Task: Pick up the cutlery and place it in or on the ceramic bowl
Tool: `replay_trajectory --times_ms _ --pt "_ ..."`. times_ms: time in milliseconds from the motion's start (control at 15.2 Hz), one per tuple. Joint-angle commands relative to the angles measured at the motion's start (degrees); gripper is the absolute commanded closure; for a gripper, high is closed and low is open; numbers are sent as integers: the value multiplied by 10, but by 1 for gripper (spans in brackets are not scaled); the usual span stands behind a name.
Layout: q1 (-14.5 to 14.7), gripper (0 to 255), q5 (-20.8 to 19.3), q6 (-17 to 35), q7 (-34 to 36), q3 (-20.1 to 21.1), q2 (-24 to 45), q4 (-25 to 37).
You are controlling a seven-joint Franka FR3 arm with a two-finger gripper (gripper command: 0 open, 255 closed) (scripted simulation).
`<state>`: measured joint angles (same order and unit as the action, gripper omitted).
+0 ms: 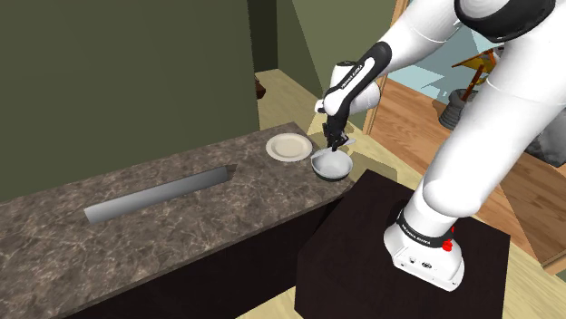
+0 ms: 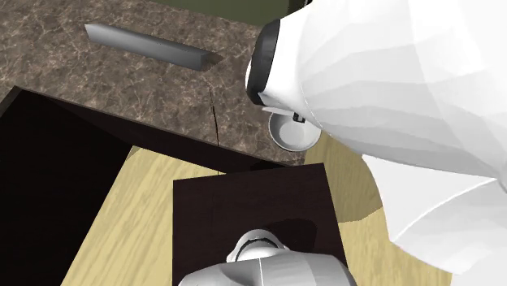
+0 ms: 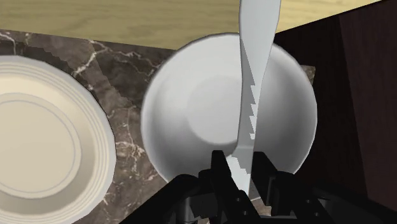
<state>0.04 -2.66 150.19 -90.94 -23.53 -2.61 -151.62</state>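
Hanging above the white bowl (image 3: 184, 121), the tool (image 3: 242, 170) clamps the serrated knife (image 3: 257, 38) by one end; released here, the long blade (seemingly wider than the bowl) could tip onto the table (image 3: 124, 127).

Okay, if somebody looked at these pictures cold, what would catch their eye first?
The long serrated knife, clasped in the black gripper, hangs right over the white bowl at the end of the dark marbled counter near the stand. Next come the cream plate beside the bowl and the bulky white arm looming across the second exterior view's right.
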Motion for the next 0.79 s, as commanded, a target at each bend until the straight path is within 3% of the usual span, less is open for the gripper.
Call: replay_trajectory --times_ms 0,726 --pt "1 255 11 17 -10 -1 14 -4" --pt "-8 255 124 113 -91 29 123 0"
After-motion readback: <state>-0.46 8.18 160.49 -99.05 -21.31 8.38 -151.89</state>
